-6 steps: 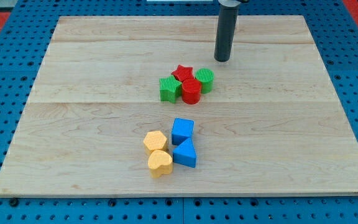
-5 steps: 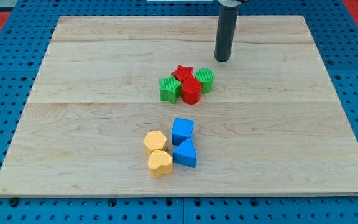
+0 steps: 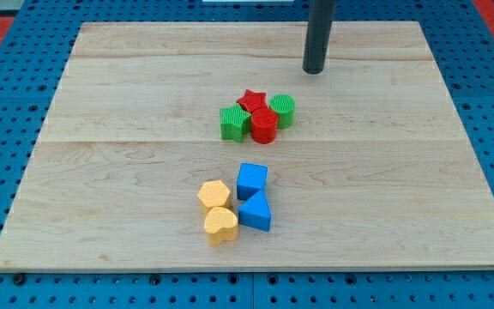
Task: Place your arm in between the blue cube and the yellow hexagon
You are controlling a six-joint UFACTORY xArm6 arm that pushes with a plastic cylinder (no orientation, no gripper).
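Note:
The blue cube (image 3: 252,180) sits just below the board's middle, with the yellow hexagon (image 3: 213,195) close to its lower left, a narrow gap between them. My tip (image 3: 314,71) is far from both, near the view's top, above and to the right of the red and green cluster. It touches no block.
A blue triangular block (image 3: 256,211) lies below the cube and a yellow heart (image 3: 220,225) below the hexagon. A red star (image 3: 251,100), red cylinder (image 3: 263,125), green star-like block (image 3: 233,123) and green cylinder (image 3: 284,111) cluster mid-board. The wooden board (image 3: 101,154) lies on blue pegboard.
My tip has moved a little toward the view's top and right, away from the red and green cluster. No block has moved.

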